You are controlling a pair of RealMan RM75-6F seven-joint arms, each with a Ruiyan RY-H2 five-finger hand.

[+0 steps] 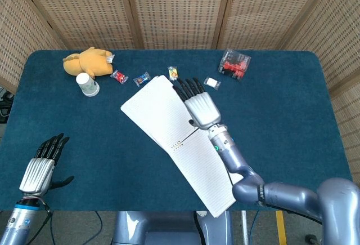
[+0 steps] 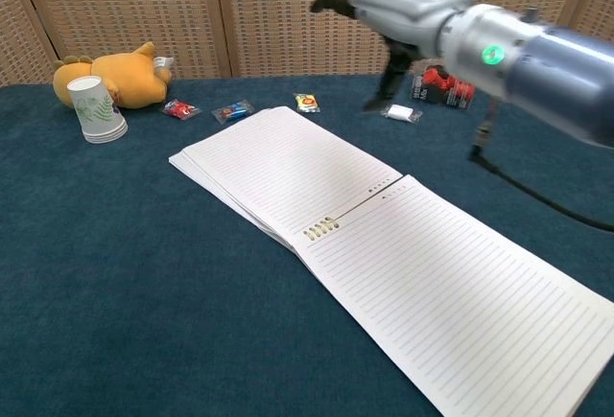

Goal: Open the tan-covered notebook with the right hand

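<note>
The notebook (image 1: 174,138) lies open flat, just left of and below the right hand (image 1: 199,105), which hovers palm down, fingers extended, holding nothing. Only the head view shows the left hand (image 1: 38,172), empty with fingers extended.

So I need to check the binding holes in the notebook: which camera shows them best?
The chest view: the holes sit close and large at the seam of the open notebook. In the head view they show only as tiny dots.
</note>
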